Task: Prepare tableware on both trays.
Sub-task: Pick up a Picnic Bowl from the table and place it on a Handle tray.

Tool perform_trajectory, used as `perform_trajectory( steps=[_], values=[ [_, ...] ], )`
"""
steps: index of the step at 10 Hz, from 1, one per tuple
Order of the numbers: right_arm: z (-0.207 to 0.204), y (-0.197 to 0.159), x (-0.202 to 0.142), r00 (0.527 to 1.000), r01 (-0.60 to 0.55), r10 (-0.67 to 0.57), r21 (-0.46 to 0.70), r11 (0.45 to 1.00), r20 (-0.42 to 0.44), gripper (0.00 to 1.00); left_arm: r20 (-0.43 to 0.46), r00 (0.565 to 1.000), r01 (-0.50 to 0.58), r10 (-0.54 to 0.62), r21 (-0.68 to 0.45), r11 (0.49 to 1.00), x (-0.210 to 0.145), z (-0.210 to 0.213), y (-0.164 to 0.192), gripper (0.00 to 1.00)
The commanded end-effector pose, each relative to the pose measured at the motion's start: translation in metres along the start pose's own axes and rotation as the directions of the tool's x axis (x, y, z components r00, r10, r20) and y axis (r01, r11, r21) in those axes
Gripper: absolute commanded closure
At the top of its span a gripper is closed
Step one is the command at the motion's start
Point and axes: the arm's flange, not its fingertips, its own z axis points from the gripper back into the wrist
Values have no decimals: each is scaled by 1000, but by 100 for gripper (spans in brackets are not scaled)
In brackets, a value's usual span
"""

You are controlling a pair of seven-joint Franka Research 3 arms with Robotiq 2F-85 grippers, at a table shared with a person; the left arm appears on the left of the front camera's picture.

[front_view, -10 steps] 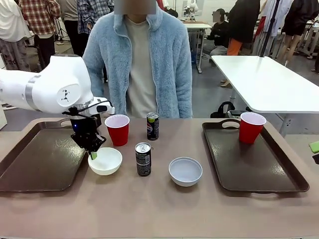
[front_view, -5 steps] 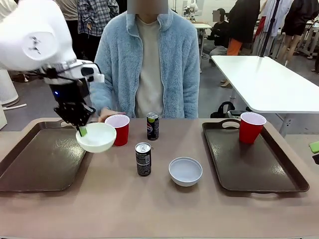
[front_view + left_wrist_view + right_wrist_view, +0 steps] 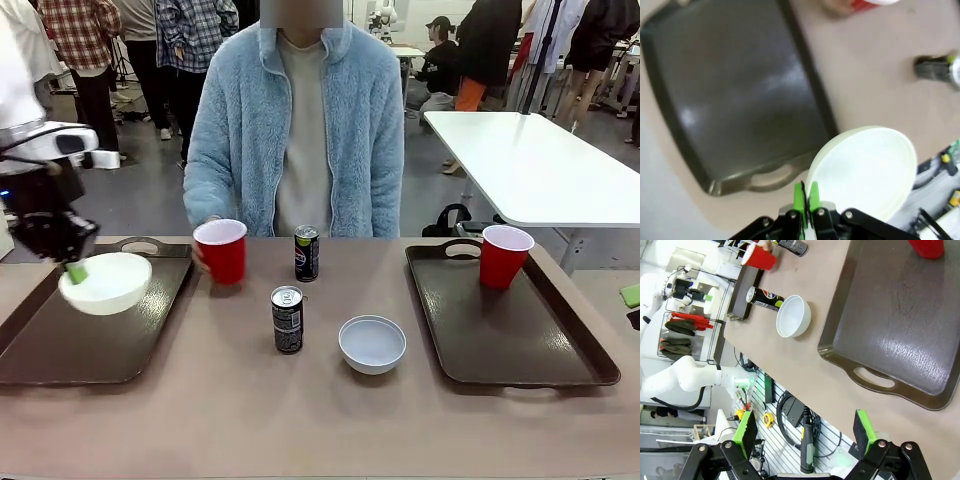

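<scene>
Bowl [image 3: 105, 283] hung, seemingly tilted, over left tray [image 3: 90, 345], rim pinched in left pincer [image 3: 75, 271]. We judged: level it, lower flat, then release. Right pincer [image 3: 805, 431] gaped open.

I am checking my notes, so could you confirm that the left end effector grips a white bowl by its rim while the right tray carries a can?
Not quite: the right tray carries a red cup, not a can, as the front view shows. The left end effector does grip a white bowl by its rim.
</scene>
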Motion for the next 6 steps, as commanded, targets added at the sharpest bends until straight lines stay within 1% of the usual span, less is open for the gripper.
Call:
perform_trajectory(
  steps=[1,3,4,5,6],
  values=[
    [1,0,2,1000,-16,15,31,999,21,0,32,998,-52,52,11,999,-11,-8,33,100],
    [1,0,2,1000,-16,15,31,999,21,0,49,994,-96,95,3,995,-9,-25,55,100],
    [1,0,2,1000,-16,15,31,999,21,0,22,997,-70,71,-9,997,-18,-32,48,100],
    [1,0,2,1000,-16,15,31,999,21,0,-60,998,33,-33,3,999,-49,-37,23,100],
    [1,0,2,1000,-16,15,31,999,21,0,-81,991,112,-109,32,993,-76,-38,6,100]
  ],
)
